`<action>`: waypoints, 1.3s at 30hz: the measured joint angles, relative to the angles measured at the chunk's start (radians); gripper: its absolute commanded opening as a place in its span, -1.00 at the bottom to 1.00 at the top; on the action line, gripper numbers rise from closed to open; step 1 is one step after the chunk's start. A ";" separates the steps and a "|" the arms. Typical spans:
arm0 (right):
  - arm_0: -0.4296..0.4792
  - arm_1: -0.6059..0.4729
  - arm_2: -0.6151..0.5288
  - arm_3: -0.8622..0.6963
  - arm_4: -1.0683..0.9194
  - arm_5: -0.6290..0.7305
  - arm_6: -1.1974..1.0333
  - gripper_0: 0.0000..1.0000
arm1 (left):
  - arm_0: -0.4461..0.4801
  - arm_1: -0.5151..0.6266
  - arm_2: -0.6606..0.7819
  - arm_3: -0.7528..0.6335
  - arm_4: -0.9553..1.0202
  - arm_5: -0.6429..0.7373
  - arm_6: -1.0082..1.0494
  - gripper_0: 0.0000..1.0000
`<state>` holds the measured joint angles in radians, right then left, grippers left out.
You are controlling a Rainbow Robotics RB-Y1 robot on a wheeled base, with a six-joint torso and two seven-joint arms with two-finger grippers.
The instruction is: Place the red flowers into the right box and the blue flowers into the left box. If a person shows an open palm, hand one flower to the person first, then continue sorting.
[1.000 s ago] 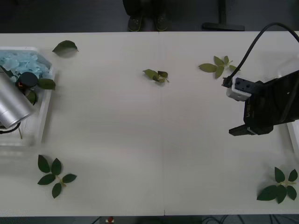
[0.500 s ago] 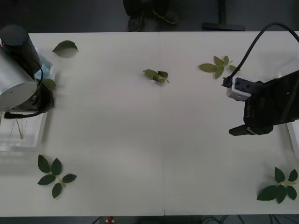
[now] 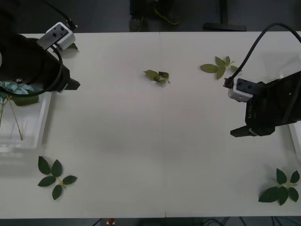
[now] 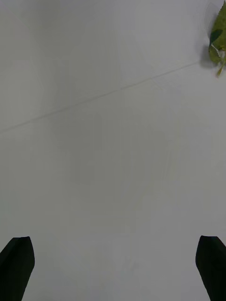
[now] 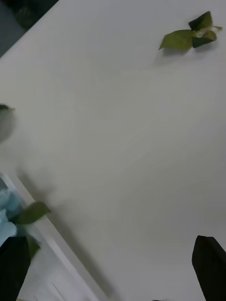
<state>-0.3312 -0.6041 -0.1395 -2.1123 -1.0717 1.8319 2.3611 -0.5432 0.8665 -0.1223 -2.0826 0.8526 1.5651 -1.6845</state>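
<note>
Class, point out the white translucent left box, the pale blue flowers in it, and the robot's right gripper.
White translucent left box [image 3: 43, 117]: front view, right wall.
Pale blue flowers [image 5: 5, 221]: left wrist view, blue cluster.
Right gripper [image 4: 113, 263]: right wrist view, midway between open black fingertips.

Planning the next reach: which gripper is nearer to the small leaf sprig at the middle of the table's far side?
Right, narrowly. The right gripper hangs near the table's right edge, nearer the robot than the small leaf sprig. The left gripper hovers beside the left box.
</note>
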 measured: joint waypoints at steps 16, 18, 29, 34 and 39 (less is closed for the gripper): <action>0.000 0.000 0.000 0.000 0.000 0.000 0.000 1.00 | -0.020 -0.301 0.290 0.110 0.162 0.176 -0.614 1.00; 0.000 0.000 0.000 0.000 0.000 0.000 0.000 1.00 | -0.029 -0.338 0.325 0.114 0.175 0.209 -0.686 1.00; 0.000 0.000 0.000 0.000 0.000 0.000 0.000 1.00 | -0.064 -0.396 0.393 0.299 0.265 0.244 -0.986 1.00; 0.000 0.000 0.000 0.000 0.000 0.000 0.000 1.00 | -0.064 -0.396 0.393 0.335 0.269 0.230 -1.052 1.00; 0.000 0.000 0.000 0.000 0.000 0.000 0.000 1.00 | -0.064 -0.396 0.393 0.336 0.286 0.230 -1.052 1.00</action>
<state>-0.3312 -0.6041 -0.1395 -2.1123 -1.0717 1.8319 2.3611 -0.6076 0.4708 0.2708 -1.7471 1.1382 1.7952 -2.7367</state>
